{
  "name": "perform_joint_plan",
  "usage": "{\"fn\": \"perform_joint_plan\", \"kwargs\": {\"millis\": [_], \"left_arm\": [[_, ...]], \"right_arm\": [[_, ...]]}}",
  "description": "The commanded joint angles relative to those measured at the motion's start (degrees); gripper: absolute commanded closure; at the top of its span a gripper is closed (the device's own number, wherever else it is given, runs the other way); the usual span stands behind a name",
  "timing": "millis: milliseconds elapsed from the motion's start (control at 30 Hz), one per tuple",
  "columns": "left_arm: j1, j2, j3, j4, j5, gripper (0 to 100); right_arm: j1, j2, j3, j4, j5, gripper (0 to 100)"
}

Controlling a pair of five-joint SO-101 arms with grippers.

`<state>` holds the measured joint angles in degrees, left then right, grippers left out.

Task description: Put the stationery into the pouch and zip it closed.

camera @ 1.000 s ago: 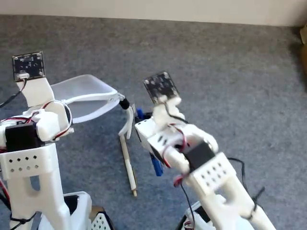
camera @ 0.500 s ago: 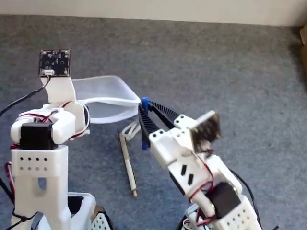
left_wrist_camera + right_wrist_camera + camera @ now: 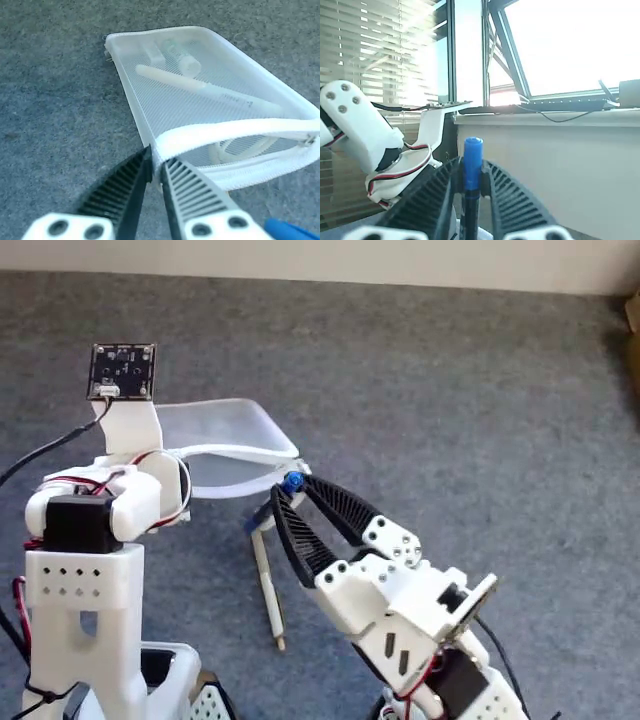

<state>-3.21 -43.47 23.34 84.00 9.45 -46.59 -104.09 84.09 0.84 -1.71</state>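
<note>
The translucent white mesh pouch [image 3: 200, 95] lies on the grey carpet, its zip mouth open, with a white pen [image 3: 200, 87] and small items inside. My left gripper [image 3: 154, 159] is shut on the pouch's zip rim. In the high view the pouch [image 3: 215, 430] sits beside the left arm [image 3: 100, 510]. My right gripper [image 3: 290, 488] is tilted upward and shut on a blue pen [image 3: 292, 483] close to the corner of the pouch's mouth. That blue pen [image 3: 472, 160] stands upright between the jaws in the right wrist view. Another white pen [image 3: 268, 590] lies loose on the carpet.
Grey carpet [image 3: 480, 390] stretches open to the right and behind the pouch. A pale wall edge [image 3: 320, 260] runs along the back. The two arms' bases stand close together at the front.
The right arm swung back and tilted its gripper upward, raising the blue pen higher by the pouch's mouth. The left arm shifted right with the pouch.
</note>
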Motion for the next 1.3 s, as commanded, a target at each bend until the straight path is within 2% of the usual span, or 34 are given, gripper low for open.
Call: {"fn": "perform_joint_plan", "kwargs": {"millis": [0, 333, 433, 600, 1000, 1267], "left_arm": [[1.36, -0.04, -2.77, -1.05, 0.09, 99], [1.27, -0.04, -2.77, -0.97, 0.09, 99], [1.27, -0.04, -2.77, -0.97, 0.0, 99], [1.27, -0.04, -1.98, -1.14, 0.0, 99], [1.27, -0.13, -1.89, -1.05, 0.0, 99], [1.27, -0.13, -1.89, -0.97, 0.0, 99]], "right_arm": [[-0.48, 0.92, 1.98, -11.47, 0.79, 99.4], [-0.22, 10.95, 3.82, -26.51, 0.88, 99.4], [1.8, 15.52, 3.82, -32.13, 0.88, 99.4], [5.67, 24.84, 3.82, -42.77, 0.62, 99.4], [5.58, 48.92, 2.95, -58.77, 0.53, 99.4], [5.85, 64.66, -2.59, -68.26, 0.53, 99.4]]}}
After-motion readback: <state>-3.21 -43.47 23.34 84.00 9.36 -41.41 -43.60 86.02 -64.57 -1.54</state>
